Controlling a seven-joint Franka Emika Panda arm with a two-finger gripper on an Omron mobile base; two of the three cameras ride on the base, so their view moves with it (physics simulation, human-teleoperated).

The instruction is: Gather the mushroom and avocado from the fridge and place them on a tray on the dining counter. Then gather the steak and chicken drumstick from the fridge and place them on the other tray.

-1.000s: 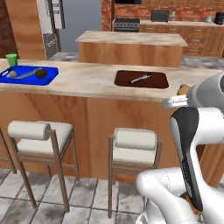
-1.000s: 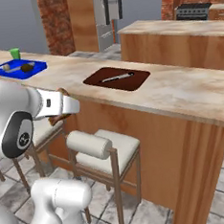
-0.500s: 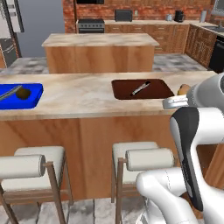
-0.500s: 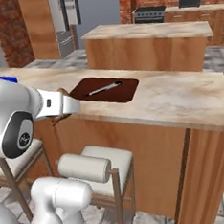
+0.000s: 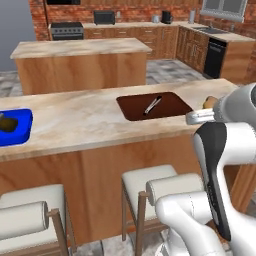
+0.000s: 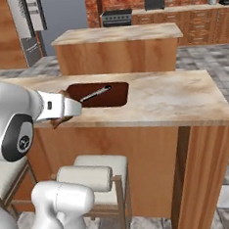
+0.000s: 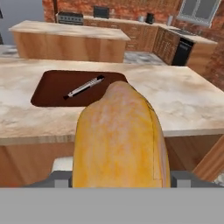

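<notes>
A long desk [image 5: 90, 120] carries the other tray [image 5: 135, 107] with a utensil [image 5: 152, 105] in it; the tray [image 5: 20, 131] sits far left, stools [image 5: 150, 187] in front, island [image 5: 80, 62] behind

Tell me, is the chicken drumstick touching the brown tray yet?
Apart. The hand view shows the chicken drumstick in the gripper, short of the brown tray.

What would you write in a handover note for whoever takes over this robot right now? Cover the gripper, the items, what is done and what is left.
Gripper: shut on the chicken drumstick, facing the dining counter.
Dark brown tray: holds a slim utensil, no meat yet.
Blue tray: avocado in it; the rest is cut off.
Left: set the drumstick on the brown tray, then account for the steak.
</notes>
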